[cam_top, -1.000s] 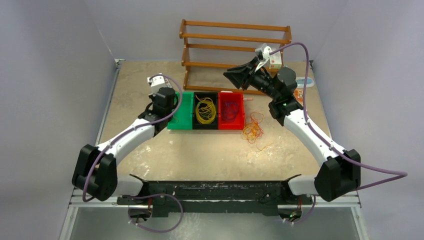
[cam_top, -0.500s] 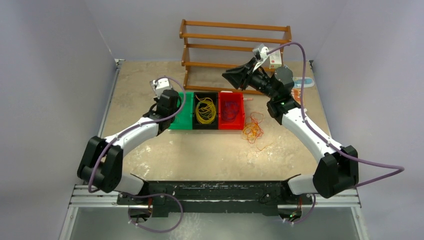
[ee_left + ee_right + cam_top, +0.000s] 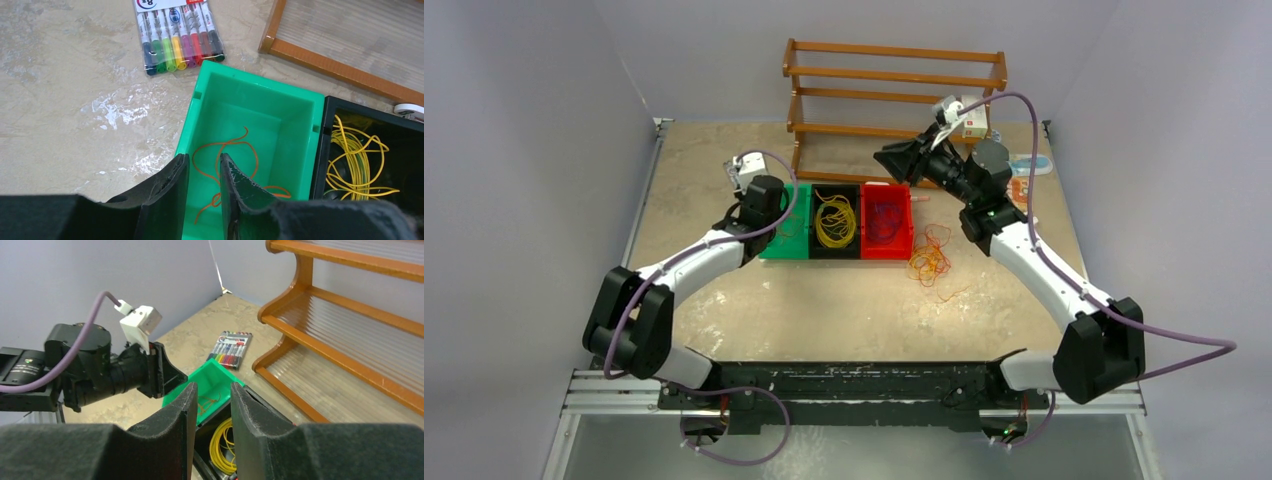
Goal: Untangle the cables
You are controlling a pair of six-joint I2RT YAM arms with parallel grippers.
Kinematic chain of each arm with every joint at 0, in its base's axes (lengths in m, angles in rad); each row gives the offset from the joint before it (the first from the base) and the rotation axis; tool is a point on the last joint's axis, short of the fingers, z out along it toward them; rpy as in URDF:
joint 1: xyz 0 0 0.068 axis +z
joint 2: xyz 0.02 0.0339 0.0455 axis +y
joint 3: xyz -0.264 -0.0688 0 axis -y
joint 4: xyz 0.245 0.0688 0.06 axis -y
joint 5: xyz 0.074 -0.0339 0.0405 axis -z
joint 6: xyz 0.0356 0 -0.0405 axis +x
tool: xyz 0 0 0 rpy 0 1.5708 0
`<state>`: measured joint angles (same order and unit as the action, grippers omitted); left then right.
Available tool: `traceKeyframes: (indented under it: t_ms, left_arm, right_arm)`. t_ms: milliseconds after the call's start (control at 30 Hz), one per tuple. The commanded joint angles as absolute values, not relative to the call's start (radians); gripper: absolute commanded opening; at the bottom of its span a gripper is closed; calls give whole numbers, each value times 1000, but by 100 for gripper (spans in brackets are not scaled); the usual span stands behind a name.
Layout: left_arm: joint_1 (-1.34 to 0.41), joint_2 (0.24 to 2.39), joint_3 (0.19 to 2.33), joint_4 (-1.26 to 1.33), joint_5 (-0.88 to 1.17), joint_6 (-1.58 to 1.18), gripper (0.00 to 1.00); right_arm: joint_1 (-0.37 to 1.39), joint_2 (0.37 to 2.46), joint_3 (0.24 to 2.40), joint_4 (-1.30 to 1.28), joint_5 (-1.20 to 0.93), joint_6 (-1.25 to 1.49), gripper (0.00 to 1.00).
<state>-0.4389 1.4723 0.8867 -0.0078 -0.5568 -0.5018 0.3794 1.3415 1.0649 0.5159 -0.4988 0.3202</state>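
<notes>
L gripper slightly spread over green bin, nothing pinched. Orange cable lies loose inside. R gripper spread too, empty, raised. Tangle on surface by red bin. Lift L straight up so no strand snags.

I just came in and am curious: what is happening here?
Cables are being sorted by colour into bins. The left gripper hangs open over the green bin, where one orange cable lies. Yellow cables lie in the black bin, purple cables in the red bin. The right gripper is raised, open and empty. An orange tangle waits on the table.
</notes>
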Motion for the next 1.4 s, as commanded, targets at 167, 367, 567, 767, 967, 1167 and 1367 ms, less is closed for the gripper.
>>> traceKeyframes:
  t_ms: [167,367,567,767,967,1167,1367]
  left_arm:
    - [-434,1414,930,34,-541,-496,30]
    - [-435,1393,931,37,-515,-498,33]
    - [-435,1365,930,29,-512,-498,36]
    - [-435,1332,922,28,-496,-499,39]
    - [-435,1285,916,23,-510,-496,45]
    - [-435,1263,921,16,-523,-491,47]
    - [-435,1259,925,8,-523,-490,47]
  right_arm:
    - [383,1259,1022,449,-336,279,34]
    - [383,1211,962,418,-240,297,34]
    - [383,1163,897,390,-135,351,36]
    - [383,1109,847,384,-51,384,37]
    - [383,1057,812,363,63,417,40]
    - [383,1026,802,330,169,444,44]
    - [383,1011,796,316,210,463,45]
